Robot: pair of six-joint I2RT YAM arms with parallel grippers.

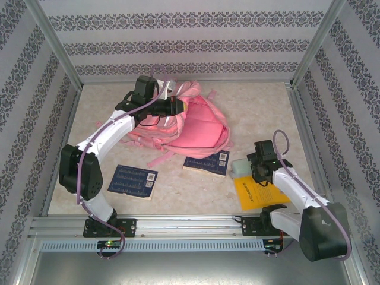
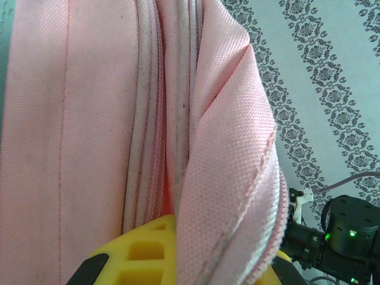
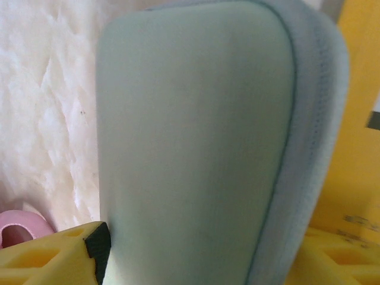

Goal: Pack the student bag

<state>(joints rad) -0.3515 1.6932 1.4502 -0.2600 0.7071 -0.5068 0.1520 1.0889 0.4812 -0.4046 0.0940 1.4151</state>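
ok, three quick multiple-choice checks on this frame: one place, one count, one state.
1. Where is the yellow book? A far left corner; B near right side; C on the bag.
2. How many dark blue books? A one; B two; C four.
3. Left end effector? A open; B shut on a book; C shut on the student bag.
1B, it lies by the right arm; 2B, one left, one at the bag's near edge; 3C, pink fabric pinched between its fingers.
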